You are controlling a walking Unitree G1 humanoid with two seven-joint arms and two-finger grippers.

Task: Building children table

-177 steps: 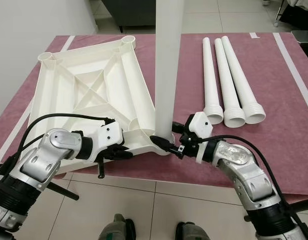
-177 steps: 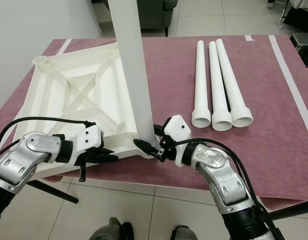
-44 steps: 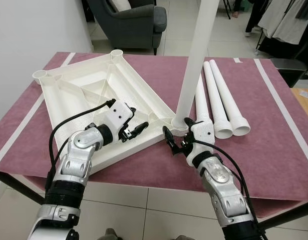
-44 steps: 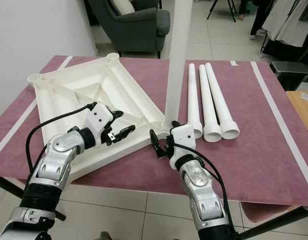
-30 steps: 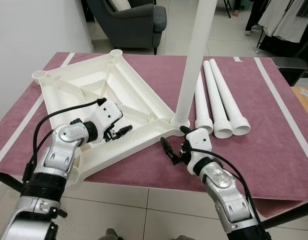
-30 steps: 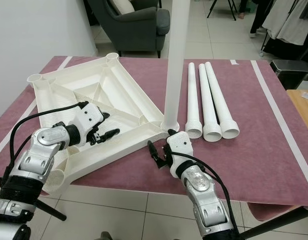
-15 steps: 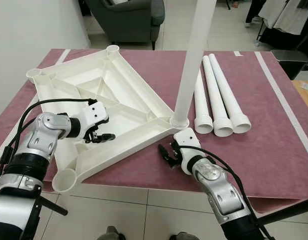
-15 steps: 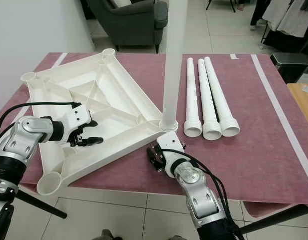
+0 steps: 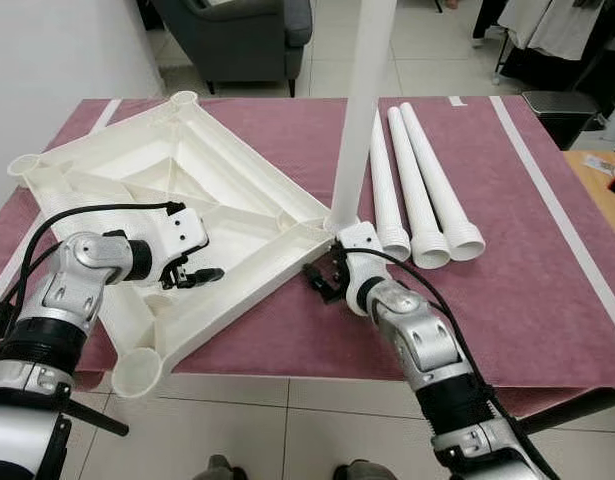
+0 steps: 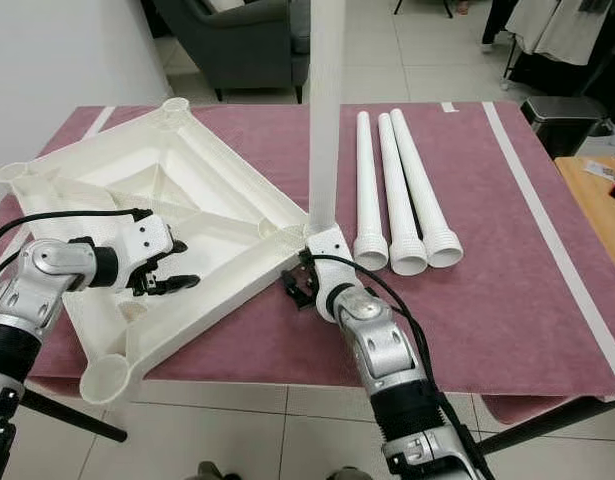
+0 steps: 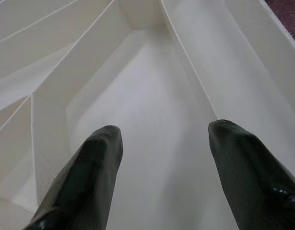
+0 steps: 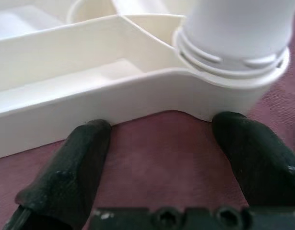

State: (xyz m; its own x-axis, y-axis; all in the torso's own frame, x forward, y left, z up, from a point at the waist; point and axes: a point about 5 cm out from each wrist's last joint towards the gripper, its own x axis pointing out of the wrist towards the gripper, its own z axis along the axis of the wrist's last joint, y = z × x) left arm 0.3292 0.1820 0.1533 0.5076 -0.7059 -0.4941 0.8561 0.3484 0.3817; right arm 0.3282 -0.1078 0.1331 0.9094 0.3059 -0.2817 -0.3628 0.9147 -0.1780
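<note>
Claws first, since they sit nearest you. Your right gripper (image 9: 322, 281) hovers low over the maroon cloth (image 9: 547, 280), fingers spread and holding nothing; the right wrist view shows one fingertip (image 12: 65, 177) on each side of a bare strip of cloth, with the corner socket (image 12: 233, 84) of the tabletop just ahead of them. The upright leg (image 9: 359, 120) stands in that socket, its threaded collar still showing above the rim, so I judge it seated but perhaps not turned fully home.

Your left gripper (image 9: 192, 277) hangs over the upturned tabletop (image 9: 187, 190), fingers likewise parted and gripping nothing; its wrist view looks down between the two fingertips (image 11: 85, 182) into a ribbed bay of the underside. That placement reads as bracing, ready to press the slab down so it does not slide while a leg is worked.

The tabletop lies underside up so its sockets face you. An empty socket (image 9: 140, 371) sits at the corner nearest you, beside the left claw and hanging over the table's edge; watch that overhang for tipping.

Beyond the right claw, the three loose legs (image 9: 419, 185) lie side by side on the cloth, threaded ends toward you for an easy pickup. One of them is likely your next grab.
</note>
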